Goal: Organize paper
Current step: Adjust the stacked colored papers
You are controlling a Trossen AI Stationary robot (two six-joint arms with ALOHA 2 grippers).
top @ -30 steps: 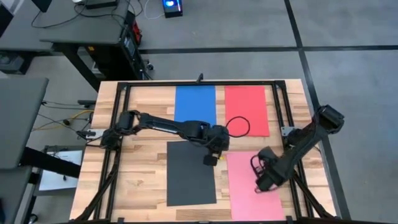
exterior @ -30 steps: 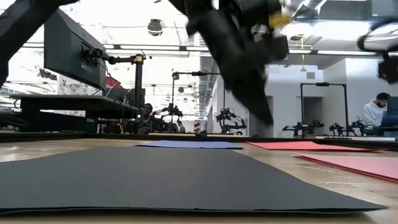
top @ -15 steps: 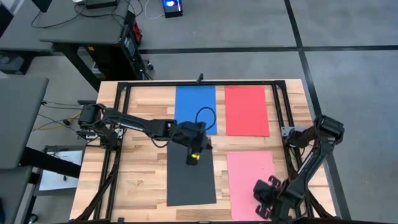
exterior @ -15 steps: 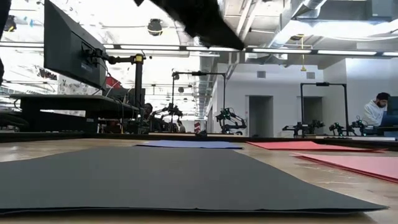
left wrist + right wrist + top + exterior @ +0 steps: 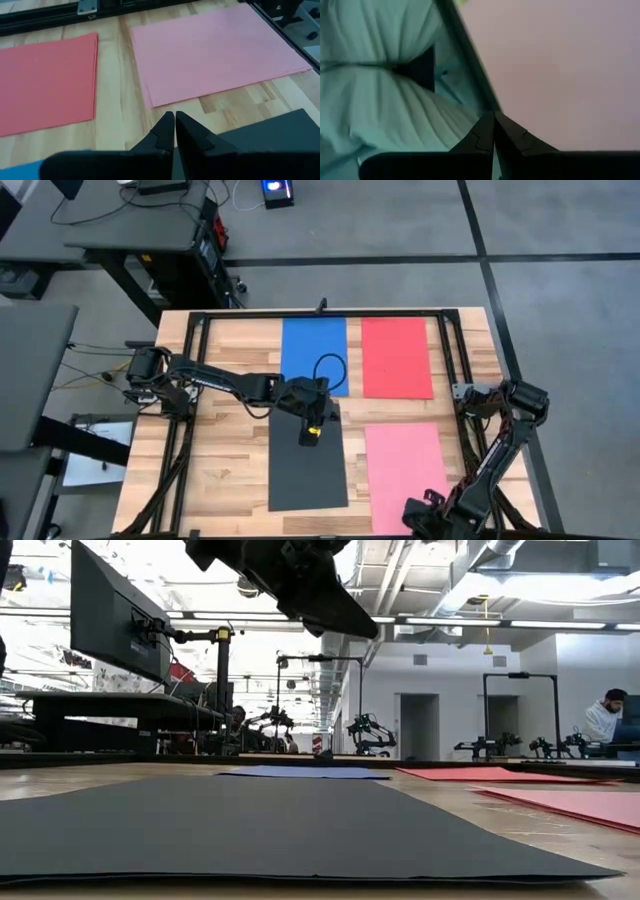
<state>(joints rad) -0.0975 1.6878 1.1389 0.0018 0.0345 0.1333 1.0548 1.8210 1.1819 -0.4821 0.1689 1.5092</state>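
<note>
Four sheets of paper lie flat and apart on the wooden table: blue and red at the far side, black and pink at the near side. My left gripper hangs shut in the air over the black sheet's far end; the low view shows it well above the table. My right gripper is shut and points steeply down over the pink sheet's near edge, at the table's near edge. I see neither gripper touching any sheet.
A black metal frame runs around the table top, with rails along both sides. Bare wood shows between the sheets and left of the black sheet. Beyond the near edge is pale, folded cloth. A person sits far off in the room.
My left gripper has risen and drawn toward the table's left, from the gap between the black and pink sheets to over the black sheet's far end, then kept still. My right gripper has swung from the pink sheet's far right part to the near edge, turning as it went. The sheets have stayed put.
</note>
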